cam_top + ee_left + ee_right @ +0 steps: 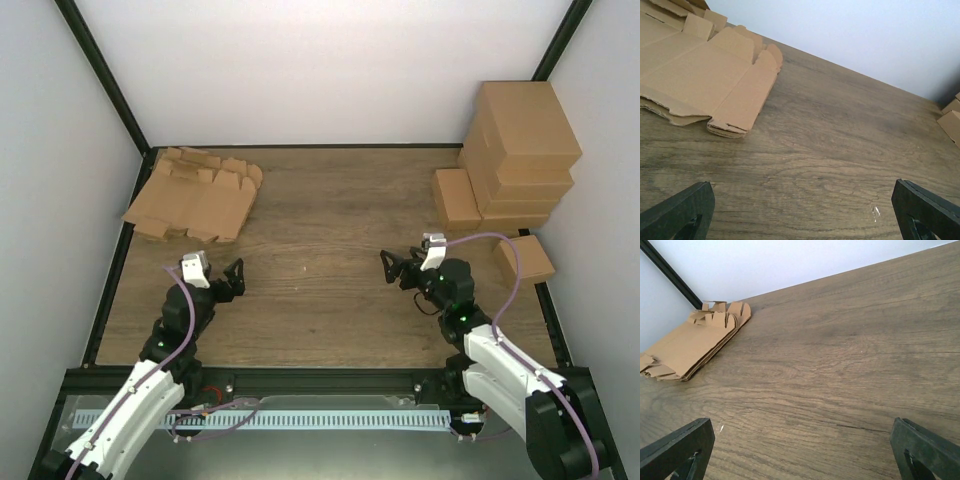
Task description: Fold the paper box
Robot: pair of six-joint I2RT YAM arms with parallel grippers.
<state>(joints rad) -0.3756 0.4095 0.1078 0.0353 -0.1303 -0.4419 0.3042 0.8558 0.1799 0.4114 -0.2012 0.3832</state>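
Note:
The paper box (195, 195) lies flat and unfolded as the top sheet of a pile of brown die-cut pieces in the table's far left corner. Its notched flaps also show in the left wrist view (705, 75) and, further off, in the right wrist view (695, 342). My left gripper (232, 280) hovers open over bare wood just in front of that pile, with nothing between its fingers (682, 212). My right gripper (397, 270) is open too, empty, on the right half of the table and pointing toward the middle; its dark fingers (927, 452) frame only wood.
Closed brown cartons (520, 150) are stacked at the far right, with a smaller one (457, 197) beside them and another (525, 258) close to my right arm. Black frame rails (110, 270) edge the wooden table (320, 220). White walls stand on three sides.

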